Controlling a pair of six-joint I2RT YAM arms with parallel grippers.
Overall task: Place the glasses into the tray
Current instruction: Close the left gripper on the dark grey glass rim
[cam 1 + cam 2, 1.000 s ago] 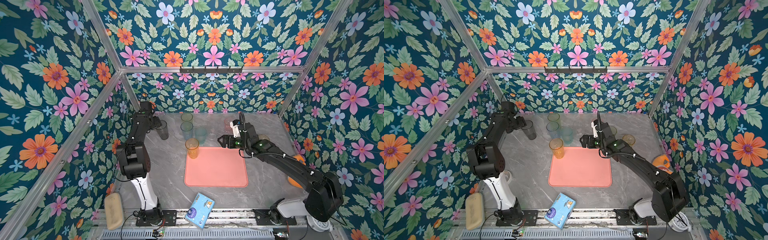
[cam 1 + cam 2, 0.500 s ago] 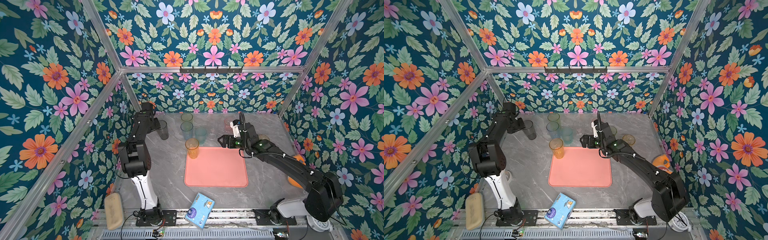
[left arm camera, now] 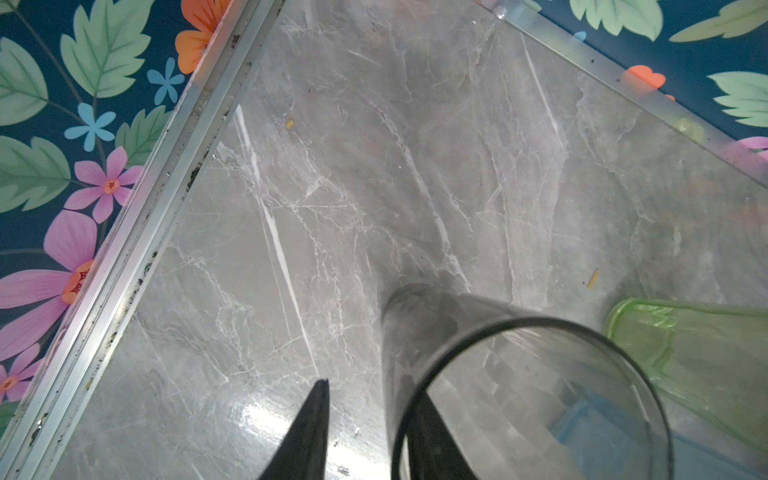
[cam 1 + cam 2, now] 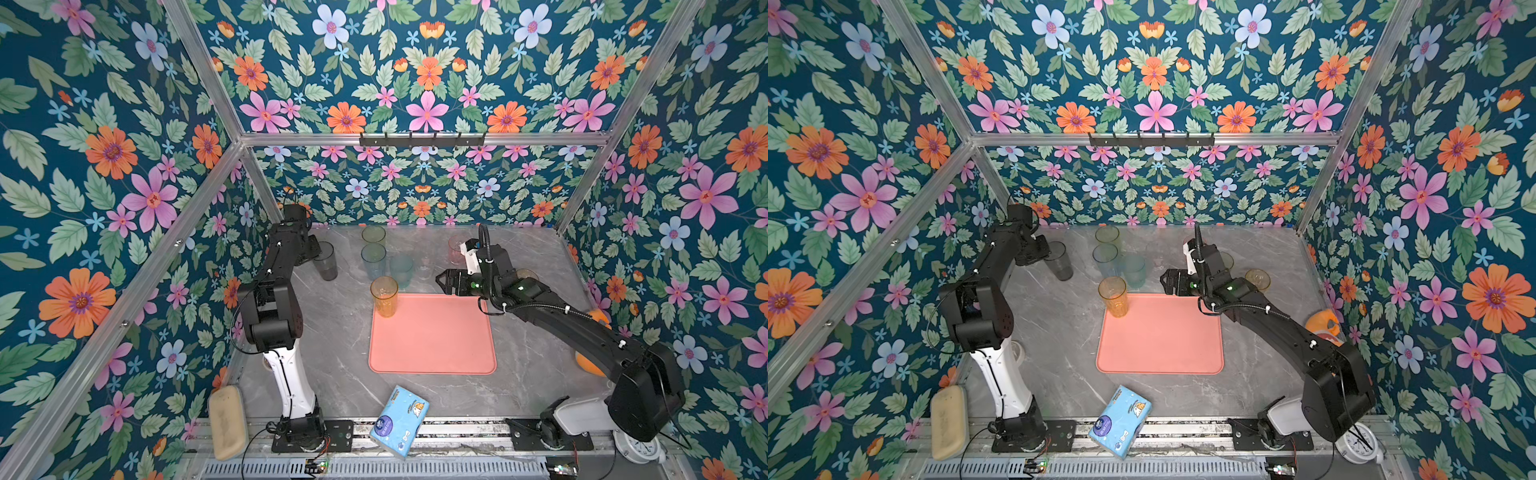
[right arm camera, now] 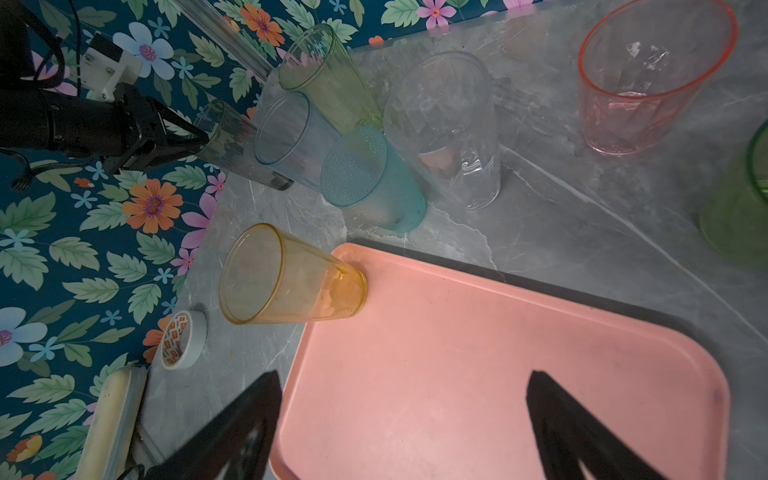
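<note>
At back-left | left tool [image 3: 370, 399] narrower, astride grey glass [image 3: 419, 328] rim, unclamped | right tool [image 5: 403, 374] spread, unmoved

Bystanders on and around the grey marble counter [image 4: 340, 332] [image 4: 1059, 332]

A blue tissue pack [image 4: 399, 419] [image 4: 1119, 419] lies tilted over the counter's front edge, half on the metal strip below. A beige sponge-like block [image 4: 226, 422] [image 4: 947, 422] lies lengthwise at the front left corner. In the right wrist view a roll of white tape [image 5: 183, 338] with orange print lies flat near it. An orange rounded object [image 4: 1320, 322], partly hidden, sits against the right wall, and a small white clock [image 4: 640, 449] [image 4: 1358, 444] lies at the front right corner. Floral wallpaper [image 4: 428, 75] covers the walls between aluminium struts [image 4: 199, 66]. A black hook rail [image 4: 422, 139] [image 4: 1150, 139] runs along the back wall. Two yellow specks [image 3: 593, 277] dot the marble.
</note>
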